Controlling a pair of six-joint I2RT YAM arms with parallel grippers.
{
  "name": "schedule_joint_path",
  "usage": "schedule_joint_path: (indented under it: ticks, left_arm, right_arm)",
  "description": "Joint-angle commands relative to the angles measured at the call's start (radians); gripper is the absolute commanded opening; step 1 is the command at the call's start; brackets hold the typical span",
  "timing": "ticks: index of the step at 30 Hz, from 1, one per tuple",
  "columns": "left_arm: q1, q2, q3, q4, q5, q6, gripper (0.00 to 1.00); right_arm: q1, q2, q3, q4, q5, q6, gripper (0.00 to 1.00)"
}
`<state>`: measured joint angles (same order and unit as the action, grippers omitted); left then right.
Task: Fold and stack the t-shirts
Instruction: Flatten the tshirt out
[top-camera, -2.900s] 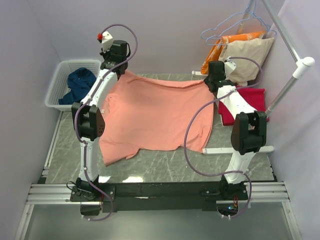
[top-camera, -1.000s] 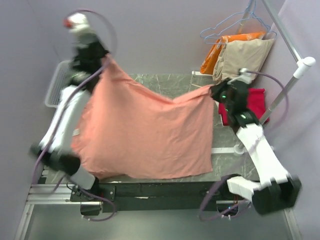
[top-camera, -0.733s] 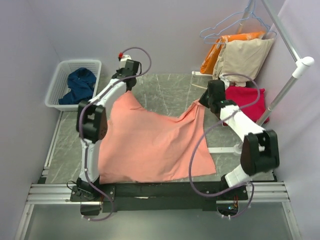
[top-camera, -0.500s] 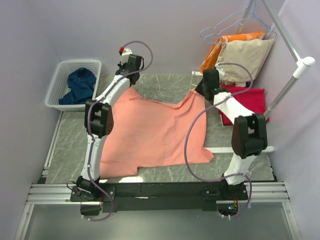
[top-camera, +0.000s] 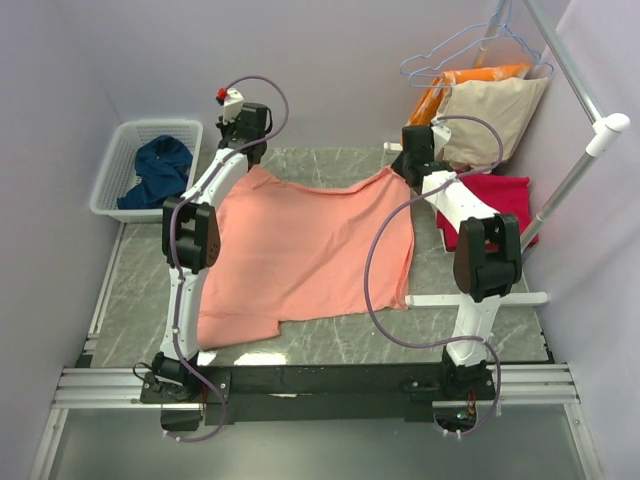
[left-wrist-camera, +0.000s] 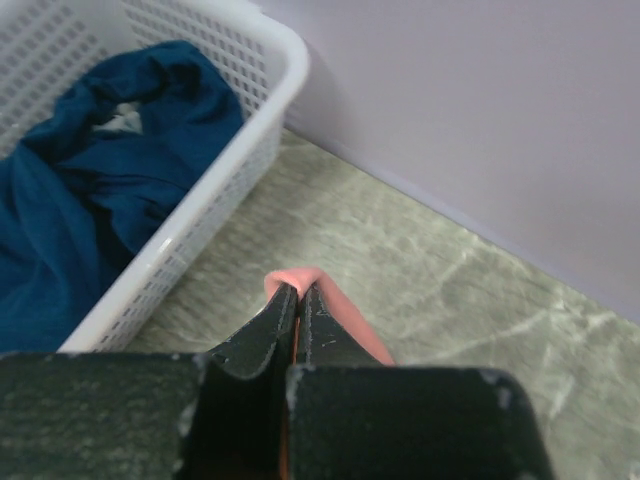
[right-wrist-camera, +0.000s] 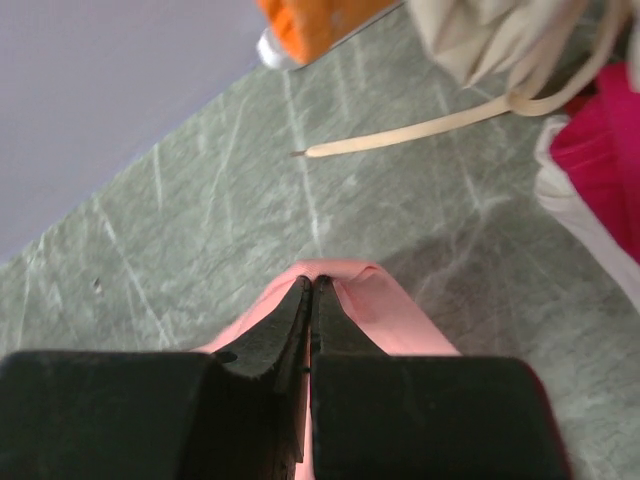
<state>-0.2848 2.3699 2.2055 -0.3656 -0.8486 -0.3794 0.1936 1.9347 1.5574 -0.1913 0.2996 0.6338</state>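
The salmon-pink t-shirt (top-camera: 305, 250) lies spread over the marble table, its far edge held up at both corners. My left gripper (top-camera: 252, 165) is shut on its far left corner (left-wrist-camera: 312, 277), near the basket. My right gripper (top-camera: 404, 168) is shut on its far right corner (right-wrist-camera: 335, 270). The navy-blue t-shirt (top-camera: 158, 172) lies crumpled in the white basket (top-camera: 112, 166), also in the left wrist view (left-wrist-camera: 90, 200). The crimson-red t-shirt (top-camera: 497, 202) lies folded at the right, seen at the edge of the right wrist view (right-wrist-camera: 600, 170).
Orange (top-camera: 440, 92) and beige (top-camera: 490, 110) garments hang on hangers at the back right, over a white rack with a slanted pole (top-camera: 575, 170). A beige drawstring (right-wrist-camera: 430, 128) lies on the table. A white bar (top-camera: 470, 298) lies at the right.
Both arms swung the pink shirt up and toward the near edge, then carried it back to the far side. It now lies flatter and more spread, with both far corners still gripped.
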Motion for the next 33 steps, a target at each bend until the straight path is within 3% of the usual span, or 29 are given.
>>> schedule_joint_path:
  ticks: [1, 20, 22, 23, 25, 26, 33]
  left_arm:
    - [-0.004, -0.041, -0.012, 0.120, -0.105, 0.020, 0.01]
    - [-0.001, 0.074, 0.094, 0.157, -0.075, 0.047, 0.03]
    - [0.001, 0.072, 0.094, 0.159, -0.078, 0.048, 0.30]
    - [0.003, 0.071, 0.092, 0.165, -0.089, 0.048, 0.67]
    - [0.006, 0.072, 0.109, 0.163, -0.090, 0.045, 0.96]
    - [0.009, 0.071, 0.112, 0.165, -0.098, 0.045, 0.99]
    - [0.010, 0.006, 0.085, 0.130, -0.035, 0.025, 0.99]
  right_arm:
    - [-0.023, -0.003, 0.049, -0.003, 0.114, 0.046, 0.00]
    - [-0.079, 0.136, 0.230, -0.069, -0.013, -0.002, 0.00]
    - [-0.080, 0.153, 0.282, -0.101, -0.043, -0.011, 0.14]
    - [-0.082, 0.162, 0.296, -0.108, -0.047, -0.014, 0.30]
    - [-0.082, 0.161, 0.314, -0.109, -0.050, -0.022, 0.37]
    - [-0.080, 0.152, 0.314, -0.106, -0.050, -0.023, 0.41]
    - [-0.080, 0.099, 0.296, -0.112, -0.074, -0.032, 0.43]
